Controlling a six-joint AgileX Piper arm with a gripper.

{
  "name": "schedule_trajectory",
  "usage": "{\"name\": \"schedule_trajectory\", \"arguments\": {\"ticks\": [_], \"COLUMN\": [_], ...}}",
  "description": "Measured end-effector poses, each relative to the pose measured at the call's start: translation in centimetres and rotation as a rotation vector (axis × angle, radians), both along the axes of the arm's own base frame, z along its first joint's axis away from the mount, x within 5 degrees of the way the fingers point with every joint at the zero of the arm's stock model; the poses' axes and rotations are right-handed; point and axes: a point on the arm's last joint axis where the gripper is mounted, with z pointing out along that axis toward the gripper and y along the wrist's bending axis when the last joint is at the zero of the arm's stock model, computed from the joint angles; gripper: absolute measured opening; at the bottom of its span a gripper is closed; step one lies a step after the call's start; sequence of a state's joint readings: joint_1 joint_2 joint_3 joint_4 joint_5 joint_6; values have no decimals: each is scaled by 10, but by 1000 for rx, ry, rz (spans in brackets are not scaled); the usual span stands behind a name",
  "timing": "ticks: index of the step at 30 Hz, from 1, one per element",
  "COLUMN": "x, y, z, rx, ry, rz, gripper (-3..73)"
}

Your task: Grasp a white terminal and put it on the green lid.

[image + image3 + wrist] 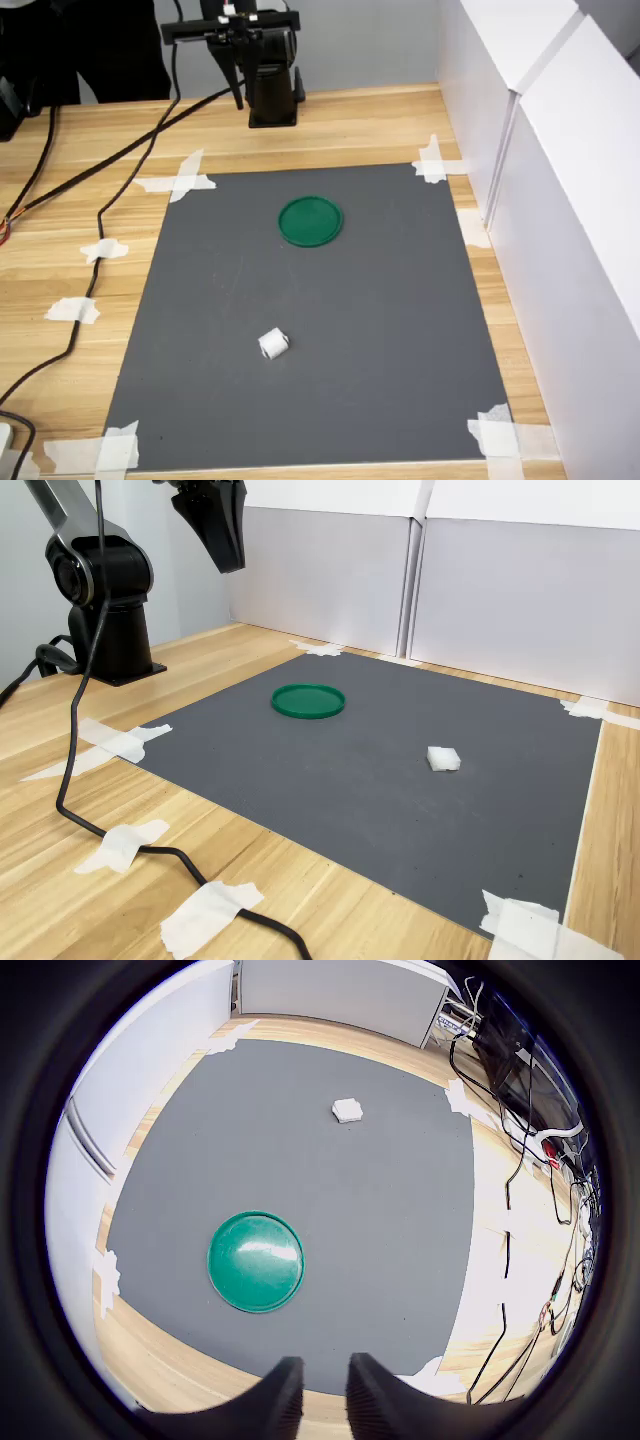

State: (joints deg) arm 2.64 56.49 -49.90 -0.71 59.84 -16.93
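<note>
Tape strips (93, 452) hold the near corners of the grey mat (400, 330) to the wooden tabletop (60, 270) in the first exterior view. White terminal (273, 344) lies on the mat, toward its near edge, slightly left of centre in the first exterior view; same block visible at (347, 1110) and (443, 759). Nothing touches it. Green lid (311, 221) sits flat on the mat near its far edge, well apart from the terminal; also at (256, 1261) and (309, 701). Gripper (317, 1400) hangs high over the far edge of the tabletop beside the arm base (105, 605), holding nothing, jaws slightly parted with a narrow gap between the fingertips. Black cable (75, 770) crosses the bare wood beside the mat.
</note>
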Motion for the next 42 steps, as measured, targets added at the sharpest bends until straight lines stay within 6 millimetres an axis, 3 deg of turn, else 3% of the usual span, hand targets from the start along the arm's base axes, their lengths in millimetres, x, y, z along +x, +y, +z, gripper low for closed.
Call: {"name": "schedule_trajectory", "arguments": {"ticks": [7,11,18,26,34,42], "x": [54,93,168,236,262,268], "y": [-11,-15,-17,-16,-14,-13], "z": [12,10,-13,-51,-100,-122], "rx": [51,47,80,90,99,102], "ry": [39,77,173,225,323,358], "rz": [-85,-132,-220,-158,-131,-123], "gripper": [588,694,711,689,684,682]}}
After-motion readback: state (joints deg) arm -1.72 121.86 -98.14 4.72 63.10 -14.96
